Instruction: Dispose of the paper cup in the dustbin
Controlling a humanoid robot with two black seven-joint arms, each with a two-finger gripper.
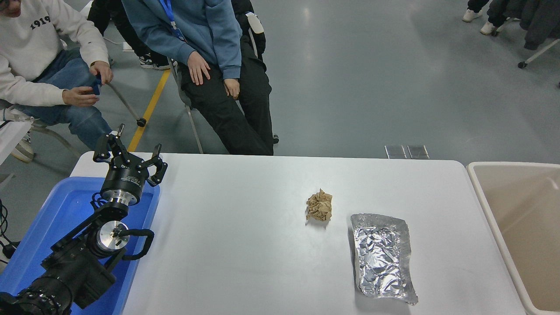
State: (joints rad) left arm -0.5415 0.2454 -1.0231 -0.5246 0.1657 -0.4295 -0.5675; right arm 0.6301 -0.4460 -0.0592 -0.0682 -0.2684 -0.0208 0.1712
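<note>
left gripper (131, 155): parked over the blue bin (52, 218), fingers spread, holding nothing | right arm: out of view | paper cup: nowhere visible; dustbin (490, 205) far to its right | you: confirm the cup landed inside before retracting further

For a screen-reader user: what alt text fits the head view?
A white table holds a crumpled brown paper ball beside a silver foil pouch. A beige dustbin stands at right; no cup shows. The left end effector hangs open over a blue bin.
</note>
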